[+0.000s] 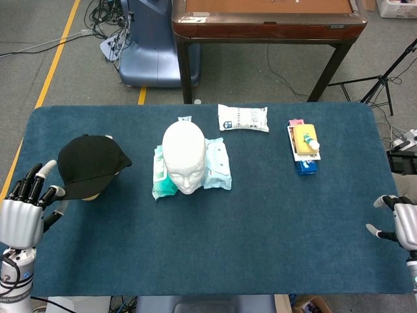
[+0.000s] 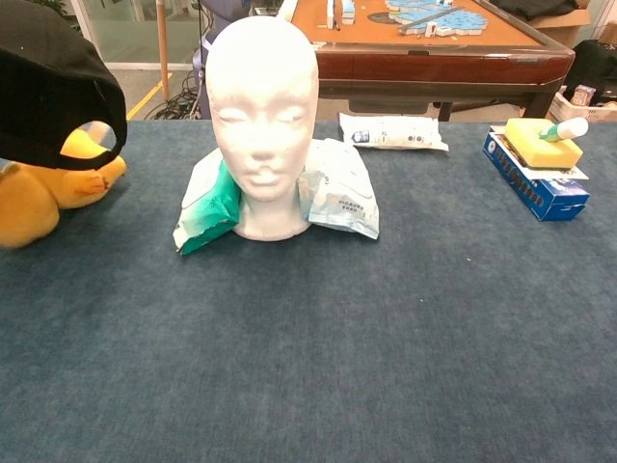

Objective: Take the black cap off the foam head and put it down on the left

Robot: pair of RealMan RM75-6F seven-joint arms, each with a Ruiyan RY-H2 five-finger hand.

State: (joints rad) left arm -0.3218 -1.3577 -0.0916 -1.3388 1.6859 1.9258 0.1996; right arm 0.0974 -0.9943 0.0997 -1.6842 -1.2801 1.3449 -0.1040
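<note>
The black cap (image 1: 88,163) is off the bare white foam head (image 1: 185,156) and sits at the table's left side, over a yellow plush toy (image 2: 39,198). In the chest view the cap (image 2: 48,87) fills the upper left corner, with the foam head (image 2: 262,116) at centre. My left hand (image 1: 23,214) is at the left table edge, its fingertips against the cap's left rim, apparently still holding it. My right hand (image 1: 399,225) hangs at the far right edge with fingers apart and nothing in it.
Two wipe packs, one green (image 2: 205,204) and one white (image 2: 337,193), lean against the foam head's base. A white packet (image 1: 242,118) lies behind it. A blue box topped with a yellow sponge (image 1: 304,147) stands at the right. A wooden table (image 1: 267,19) stands beyond.
</note>
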